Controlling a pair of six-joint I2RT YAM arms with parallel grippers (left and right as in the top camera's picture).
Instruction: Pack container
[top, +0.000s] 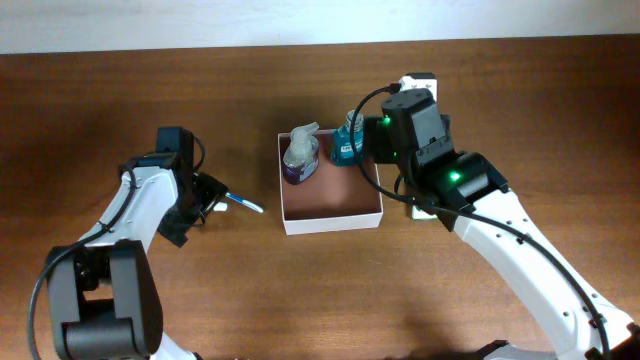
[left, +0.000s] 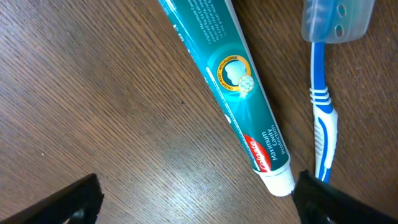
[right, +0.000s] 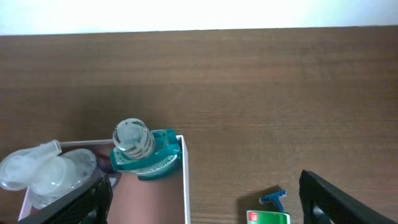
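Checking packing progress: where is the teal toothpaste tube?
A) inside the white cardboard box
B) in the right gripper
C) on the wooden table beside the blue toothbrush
C: the left wrist view shows the teal toothpaste tube lying on the wooden table beside the blue toothbrush.

spray bottle (top: 300, 152) beside capped bottle (top: 347, 140) at far end of container (top: 335, 198); toothpaste (left: 227, 81) beside toothbrush (left: 322, 124), left of it

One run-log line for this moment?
left gripper open over toothpaste; right gripper open at container corner; teal bottle, spray bottle in container; toothbrush on table
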